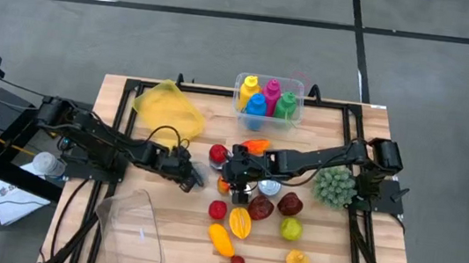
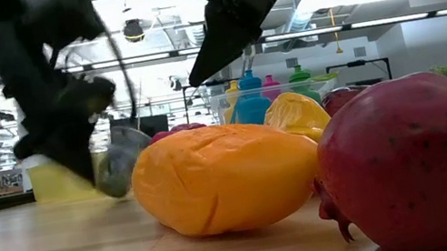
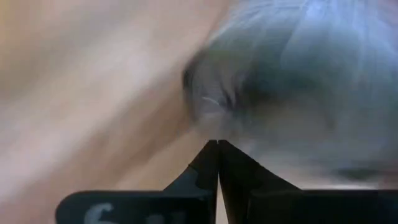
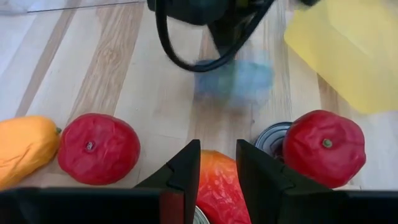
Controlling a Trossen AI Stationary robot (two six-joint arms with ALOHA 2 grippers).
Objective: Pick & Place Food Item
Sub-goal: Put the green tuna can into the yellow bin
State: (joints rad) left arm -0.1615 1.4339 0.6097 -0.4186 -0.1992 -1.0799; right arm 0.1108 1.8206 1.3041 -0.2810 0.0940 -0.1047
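Left gripper (image 1: 197, 179) closed flat near table centre, grey-blue item (image 2: 123, 159) seen at fingertips; hold unclear. Right gripper (image 4: 217, 163) part-open around orange food (image 4: 219, 186). Slip risked if grip only marginal; neighbouring tomato (image 4: 98, 148) may be knocked.

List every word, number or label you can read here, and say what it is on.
Pale characters on the left gripper body, cut off at the picture's edge: unreadable.
Papers left of the table: print too small.
Bottles, food: no readable labels.
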